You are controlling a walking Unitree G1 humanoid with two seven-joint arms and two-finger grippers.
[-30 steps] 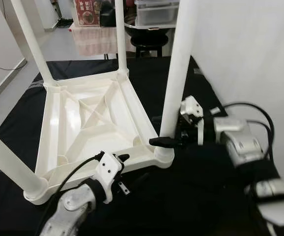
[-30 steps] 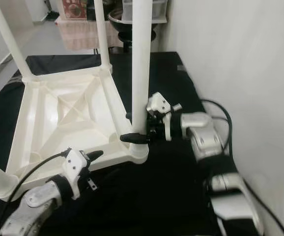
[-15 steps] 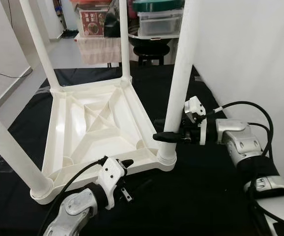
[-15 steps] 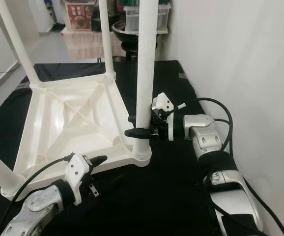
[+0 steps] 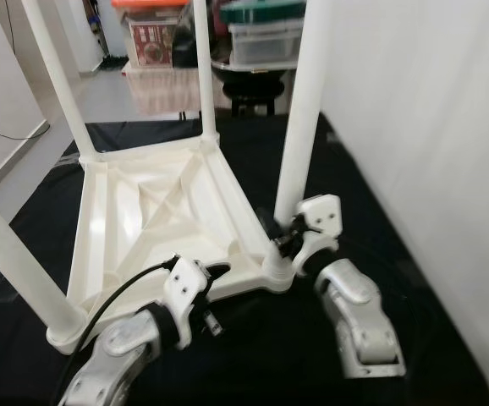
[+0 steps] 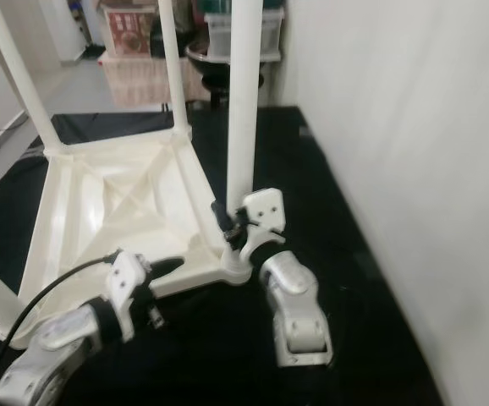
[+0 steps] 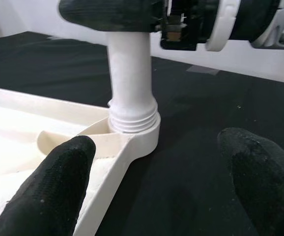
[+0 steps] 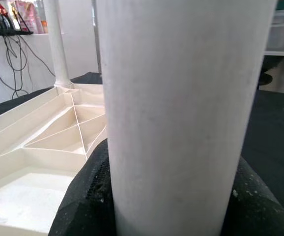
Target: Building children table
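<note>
Gripping the table leg [image 5: 299, 118] near its socket, the right hand [image 5: 280, 241] stays clenched; left hand [image 5: 213, 272] released.

My right gripper [image 5: 280, 239] has matt black, finely grained pads around a smooth white plastic table leg [image 5: 299, 127]. The upturned tabletop [image 5: 143, 220], centre-left, is glossy cream plastic. Beneath it lies matt black cloth [image 5: 253, 338]. My forearms are brushed silver metal.

No legible text or labels
</note>
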